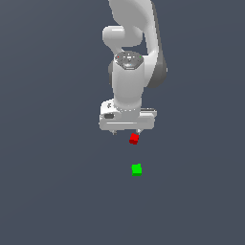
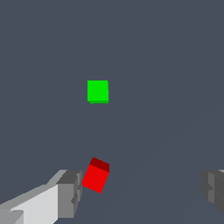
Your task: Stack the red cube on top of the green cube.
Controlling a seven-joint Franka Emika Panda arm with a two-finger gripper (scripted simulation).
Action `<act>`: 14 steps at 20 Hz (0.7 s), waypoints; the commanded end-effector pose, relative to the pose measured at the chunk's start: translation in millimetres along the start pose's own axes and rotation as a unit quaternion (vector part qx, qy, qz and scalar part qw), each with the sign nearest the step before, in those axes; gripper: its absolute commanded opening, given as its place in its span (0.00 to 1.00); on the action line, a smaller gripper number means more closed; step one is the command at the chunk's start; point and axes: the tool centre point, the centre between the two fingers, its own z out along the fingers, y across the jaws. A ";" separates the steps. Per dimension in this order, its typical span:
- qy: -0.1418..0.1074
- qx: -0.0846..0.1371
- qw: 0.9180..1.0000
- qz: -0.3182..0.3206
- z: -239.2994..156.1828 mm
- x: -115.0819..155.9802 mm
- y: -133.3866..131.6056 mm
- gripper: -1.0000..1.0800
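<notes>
The red cube (image 1: pixel 134 139) lies on the grey floor, turned at an angle. The green cube (image 1: pixel 137 169) lies a short way nearer the camera in the exterior view, apart from the red one. My gripper (image 1: pixel 126 132) points down and is open and empty. The red cube sits just below and in front of its fingertip on the exterior view's right. In the wrist view the red cube (image 2: pixel 96 176) lies inside the gap of my gripper (image 2: pixel 141 190), close to one finger (image 2: pixel 69 192). The green cube (image 2: pixel 98 91) lies beyond it.
The white arm (image 1: pixel 129 57) rises behind the gripper. The floor (image 1: pixel 48 191) is plain dark grey.
</notes>
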 end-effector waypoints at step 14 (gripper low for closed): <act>-0.009 -0.002 0.999 0.049 27.5 -20.7 -9.2 0.96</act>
